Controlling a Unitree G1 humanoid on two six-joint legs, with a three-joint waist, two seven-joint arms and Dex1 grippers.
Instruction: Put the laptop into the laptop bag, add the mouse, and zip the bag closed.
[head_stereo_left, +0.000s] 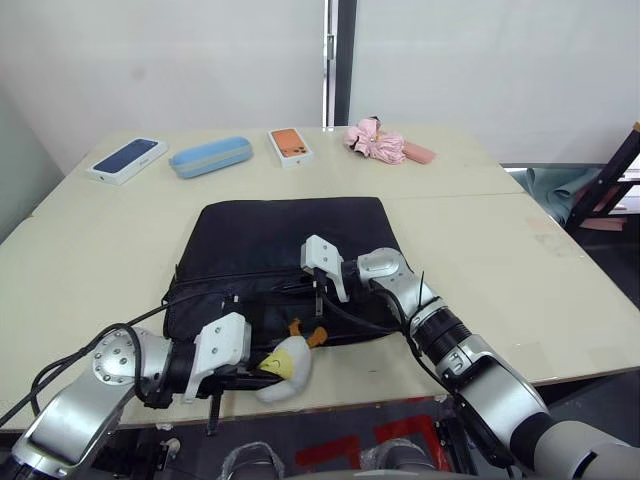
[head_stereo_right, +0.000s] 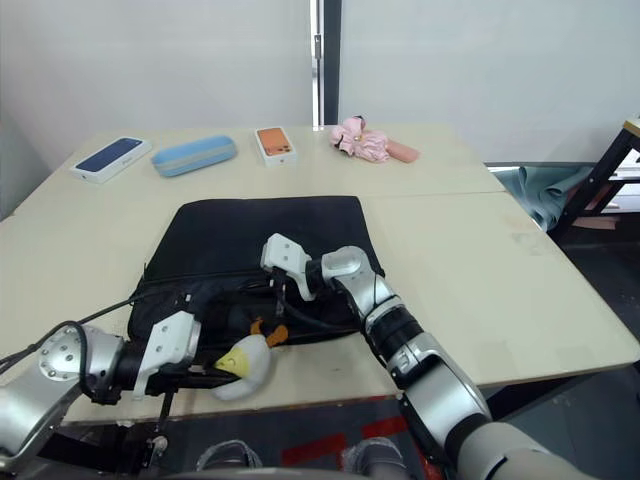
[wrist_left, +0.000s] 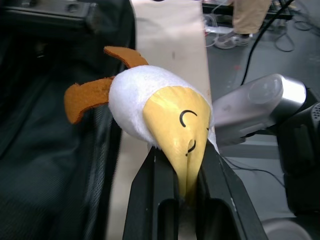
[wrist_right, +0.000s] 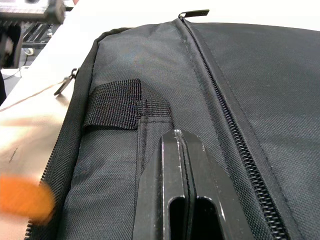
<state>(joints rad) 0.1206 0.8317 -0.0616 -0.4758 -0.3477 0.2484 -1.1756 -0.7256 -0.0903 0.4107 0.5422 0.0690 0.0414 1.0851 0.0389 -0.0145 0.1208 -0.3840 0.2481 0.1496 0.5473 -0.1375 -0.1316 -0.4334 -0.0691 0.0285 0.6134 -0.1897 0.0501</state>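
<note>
Black left pincer (wrist_left: 187, 187) clamps plush charm (wrist_left: 165, 112); right pincer (wrist_right: 182, 150) closed on laptop bag (wrist_right: 240, 65)

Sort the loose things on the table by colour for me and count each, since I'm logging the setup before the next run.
Black: 1, the laptop bag
Blue: 2, the phone box and the oval case
Orange: 1, the second phone box
Pink: 1, the folded umbrella
White and yellow: 1, the plush charm
Total: 6
</note>
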